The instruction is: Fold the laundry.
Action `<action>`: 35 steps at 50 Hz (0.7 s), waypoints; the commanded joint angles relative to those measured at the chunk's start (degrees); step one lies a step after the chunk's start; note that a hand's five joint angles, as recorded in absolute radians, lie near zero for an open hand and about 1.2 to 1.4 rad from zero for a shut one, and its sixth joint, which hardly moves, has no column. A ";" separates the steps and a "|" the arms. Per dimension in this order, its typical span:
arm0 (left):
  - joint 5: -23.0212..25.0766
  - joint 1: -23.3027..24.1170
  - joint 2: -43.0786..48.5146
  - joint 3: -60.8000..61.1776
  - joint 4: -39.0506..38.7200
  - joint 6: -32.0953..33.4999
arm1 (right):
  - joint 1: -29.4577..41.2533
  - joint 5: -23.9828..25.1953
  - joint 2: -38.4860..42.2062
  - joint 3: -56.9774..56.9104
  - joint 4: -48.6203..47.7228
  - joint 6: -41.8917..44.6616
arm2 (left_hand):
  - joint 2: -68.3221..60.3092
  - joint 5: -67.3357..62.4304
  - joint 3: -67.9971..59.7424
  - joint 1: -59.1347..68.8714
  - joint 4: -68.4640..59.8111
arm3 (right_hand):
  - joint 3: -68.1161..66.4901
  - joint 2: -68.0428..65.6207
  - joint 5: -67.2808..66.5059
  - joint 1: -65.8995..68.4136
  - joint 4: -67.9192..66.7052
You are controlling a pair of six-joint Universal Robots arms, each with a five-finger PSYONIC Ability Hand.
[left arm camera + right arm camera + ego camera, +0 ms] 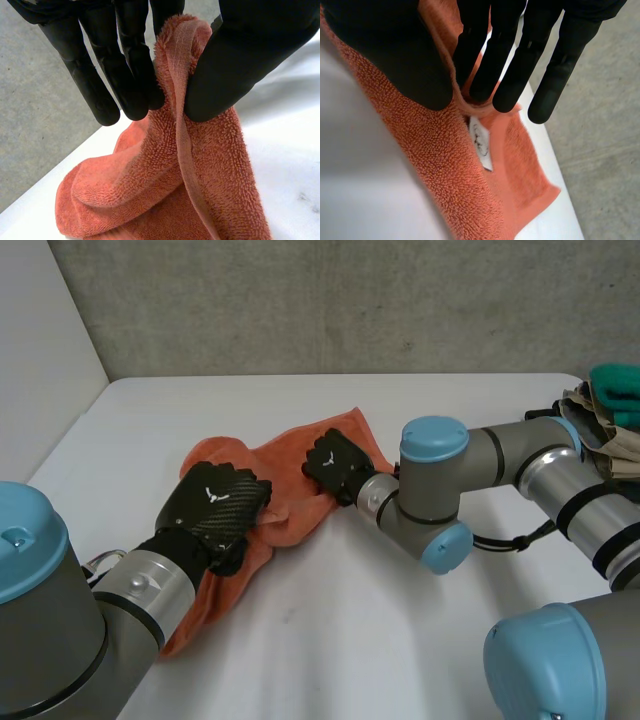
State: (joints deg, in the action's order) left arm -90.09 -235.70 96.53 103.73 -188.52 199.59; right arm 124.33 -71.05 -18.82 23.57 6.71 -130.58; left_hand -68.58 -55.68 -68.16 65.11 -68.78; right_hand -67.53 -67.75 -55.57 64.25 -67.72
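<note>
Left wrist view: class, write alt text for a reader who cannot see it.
The left hand pinches the hemmed edge of an orange towel between thumb and fingers. The rest lies bunched on the white table.

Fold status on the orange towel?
Done: no fold yet; the orange towel is bunched on the table. In hand: left hand pinches its hem, right hand pinches an edge near the label. Left: spread and fold it, then the pile at the table's right.

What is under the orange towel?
The white table lies under the orange towel. The left robot hand and the right robot hand each pinch an edge. A white label shows on the towel by the right fingertips. Bunched folds hide anything else underneath.
</note>
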 commanded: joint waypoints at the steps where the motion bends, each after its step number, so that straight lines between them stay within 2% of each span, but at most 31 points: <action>1: 0.00 -0.81 0.50 -0.37 -0.35 0.01 | -0.75 -2.67 -7.09 0.42 -2.49 -0.64 | -11.42 -14.32 -11.84 14.89 -11.22 | -12.47 -12.25 -14.43 15.75 -12.28; 6: 0.00 -1.16 0.68 -0.45 -1.06 0.01 | -2.33 -9.01 -14.22 3.23 -1.97 -0.64 | -11.42 -14.32 -11.84 14.89 -11.22 | -12.47 -12.25 -14.43 15.75 -12.28; 9: 0.00 -1.86 0.68 -0.45 -1.41 0.01 | -4.61 -11.91 -20.35 9.88 0.04 -0.46 | -11.42 -14.32 -11.84 14.89 -11.22 | -12.47 -12.25 -14.43 15.75 -12.28; 16: 0.09 -2.92 1.12 -0.28 -2.81 -0.08 | -7.43 -14.20 -37.23 26.85 10.31 -0.64 | -11.42 -14.32 -11.84 14.89 -11.22 | -12.47 -12.25 -14.43 15.75 -12.28; 20: 0.09 -2.92 3.31 -0.37 -4.48 0.01 | -8.31 -14.20 -42.16 34.76 17.78 -1.60 | -11.42 -14.32 -11.84 14.89 -11.22 | -12.47 -12.25 -14.43 15.75 -12.28; 24: 0.09 -3.01 7.79 -1.33 -5.71 0.18 | -8.23 -13.59 -43.67 41.45 21.32 -6.33 | -11.42 -14.32 -11.84 14.89 -11.22 | -12.47 -12.25 -14.43 15.75 -12.28; 27: 0.00 -3.01 12.44 -3.35 -7.38 0.36 | -8.31 -13.59 -43.67 44.19 20.45 -10.12 | -11.42 -14.32 -11.84 14.89 -11.22 | -12.47 -12.25 -14.43 15.75 -12.28; 32: -0.09 -3.01 18.60 -7.92 -7.47 1.59 | -8.31 -13.67 -42.45 47.18 12.21 -17.41 | -11.42 -14.32 -11.84 14.89 -11.22 | -12.47 -12.25 -14.43 15.75 -12.28; 35: -0.09 -3.01 20.10 -10.91 -7.47 3.61 | -8.40 -13.94 -41.57 48.06 7.89 -19.09 | -1.07 -3.96 -1.48 4.54 -0.87 | -12.47 -12.25 -14.43 15.75 -12.28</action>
State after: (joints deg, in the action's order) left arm -90.14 -238.73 112.82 97.51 -195.98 200.81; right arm 115.95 -84.69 -62.17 70.13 22.98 -145.03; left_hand -67.97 -56.20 -67.71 65.02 -67.99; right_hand -68.16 -67.75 -57.17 65.14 -68.52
